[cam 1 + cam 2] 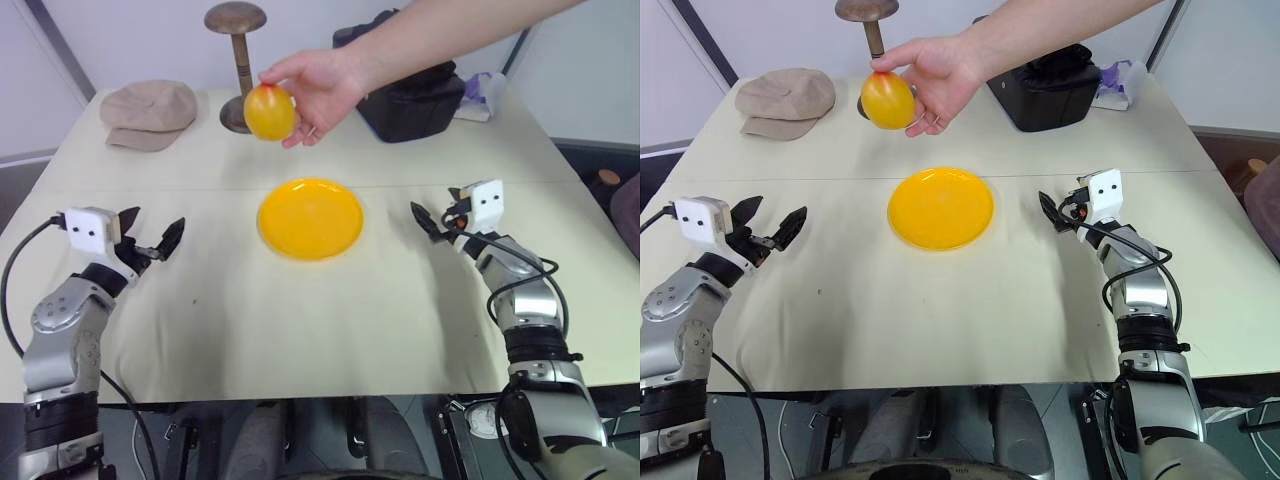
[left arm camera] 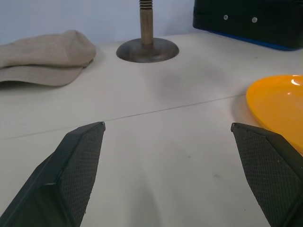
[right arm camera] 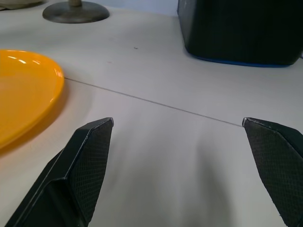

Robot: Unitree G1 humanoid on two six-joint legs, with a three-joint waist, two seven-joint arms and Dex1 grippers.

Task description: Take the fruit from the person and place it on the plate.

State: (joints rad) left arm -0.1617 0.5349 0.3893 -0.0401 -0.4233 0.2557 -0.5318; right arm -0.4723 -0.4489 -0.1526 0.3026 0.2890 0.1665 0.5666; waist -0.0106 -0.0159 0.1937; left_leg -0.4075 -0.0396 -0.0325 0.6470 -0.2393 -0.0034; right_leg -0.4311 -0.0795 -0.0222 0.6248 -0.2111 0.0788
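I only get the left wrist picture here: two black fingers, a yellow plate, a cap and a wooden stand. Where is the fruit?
Observer: A person's hand holds the fruit in the air, past the plate's far rim.
Operator: Is the other gripper near it?
Observer: No. The right gripper sits low beside the plate, open and empty.
Operator: What is that black thing at the top of my picture?
Observer: A black bag on the table's far side, under the person's forearm.
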